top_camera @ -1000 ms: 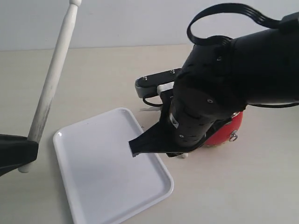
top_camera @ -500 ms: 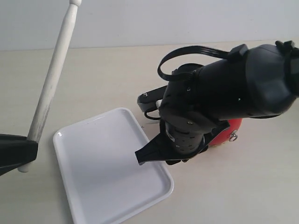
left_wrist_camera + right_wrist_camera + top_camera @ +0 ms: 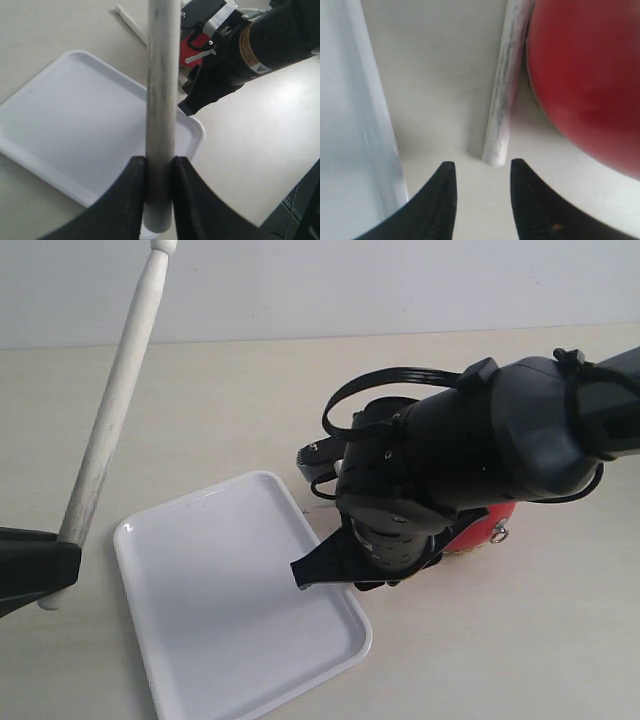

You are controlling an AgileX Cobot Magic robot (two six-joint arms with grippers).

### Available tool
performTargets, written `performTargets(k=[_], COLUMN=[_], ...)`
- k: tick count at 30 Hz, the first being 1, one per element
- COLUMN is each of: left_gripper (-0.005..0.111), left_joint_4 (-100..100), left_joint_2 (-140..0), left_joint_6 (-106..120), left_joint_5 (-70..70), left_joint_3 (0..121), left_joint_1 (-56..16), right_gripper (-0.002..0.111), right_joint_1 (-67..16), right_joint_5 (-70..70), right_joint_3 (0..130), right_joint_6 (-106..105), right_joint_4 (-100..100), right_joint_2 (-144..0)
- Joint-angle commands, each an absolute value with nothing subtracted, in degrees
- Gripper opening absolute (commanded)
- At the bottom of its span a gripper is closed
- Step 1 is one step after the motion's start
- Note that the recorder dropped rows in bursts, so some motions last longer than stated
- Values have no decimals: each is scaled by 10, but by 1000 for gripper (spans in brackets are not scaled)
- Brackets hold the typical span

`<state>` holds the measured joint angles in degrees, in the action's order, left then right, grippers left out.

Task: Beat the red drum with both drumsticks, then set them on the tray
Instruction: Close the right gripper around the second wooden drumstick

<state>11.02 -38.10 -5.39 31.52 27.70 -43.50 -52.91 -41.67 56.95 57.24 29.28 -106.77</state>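
My left gripper [image 3: 160, 165] is shut on one drumstick [image 3: 162, 100], which stands nearly upright at the left of the table [image 3: 110, 410], beside the white tray [image 3: 200, 620]. The other drumstick [image 3: 505, 95] lies on the table between the tray's rim [image 3: 370, 115] and the red drum [image 3: 585, 75], touching or almost touching the drum. My right gripper [image 3: 482, 167] is open, with the stick's butt end just past its fingertips and nothing between them. In the exterior view the right arm hides most of the drum [image 3: 485, 525].
The tray holds nothing. My right arm [image 3: 470, 460] spans the table from the right edge to the middle of the tray's right edge. Bare table lies beyond the tray and in front of the drum.
My right arm has come down and turned over the drum, with its fingertip staying at the tray's right edge. The left gripper and its stick have not moved.
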Motion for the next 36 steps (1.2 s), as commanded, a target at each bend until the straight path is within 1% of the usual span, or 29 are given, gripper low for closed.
performTargets(k=[1,10,36], left_gripper=[0,0,0], left_joint_4=[107,107,107], left_joint_2=[-381,-381,-381], left_joint_6=[-50,-49,-47], left_joint_5=[311,311,311], left_joint_3=[274,274,274], left_joint_1=[-433,-433,-433], right_gripper=[36,36,36], right_joint_1=[-527,-506,-506], right_joint_5=[-407,-405,-391], right_joint_3=[576,576,576], right_joint_6=[606,618,646], right_joint_4=[322,320,351], right_joint_2=[-1067,-1076,-1101])
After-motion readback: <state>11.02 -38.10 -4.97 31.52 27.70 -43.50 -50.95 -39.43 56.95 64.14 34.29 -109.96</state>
